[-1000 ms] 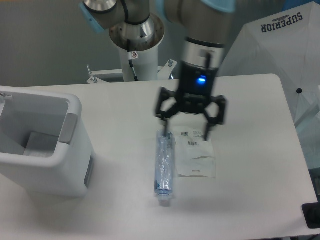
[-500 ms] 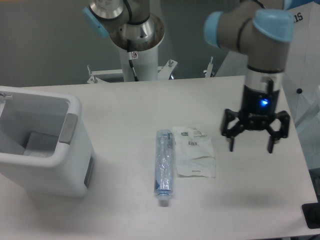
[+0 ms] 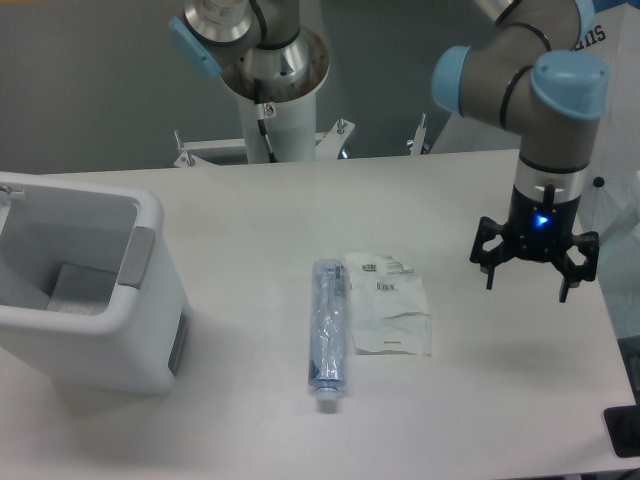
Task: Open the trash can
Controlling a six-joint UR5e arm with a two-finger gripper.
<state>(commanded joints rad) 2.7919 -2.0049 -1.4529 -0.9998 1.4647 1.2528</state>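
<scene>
A white bench (image 3: 250, 220) stands before a grey wall, the arm's pedestal (image 3: 272, 105) at its far edge; the white trash can (image 3: 85, 295) sits at the left end, its top open to the inside. The pincer (image 3: 534, 284) hangs released over the right end, well apart from a crushed plastic bottle (image 3: 329, 332) lying just beside a clear labelled bag (image 3: 390, 315), whose print is too small to read.

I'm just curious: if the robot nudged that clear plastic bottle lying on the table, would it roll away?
Probably. The bottle lies on its side on the flat table, so a sideways nudge would likely roll it. It looks empty and crinkled, so probably light and easily dented. The open gripper hovers well off to one side.
</scene>
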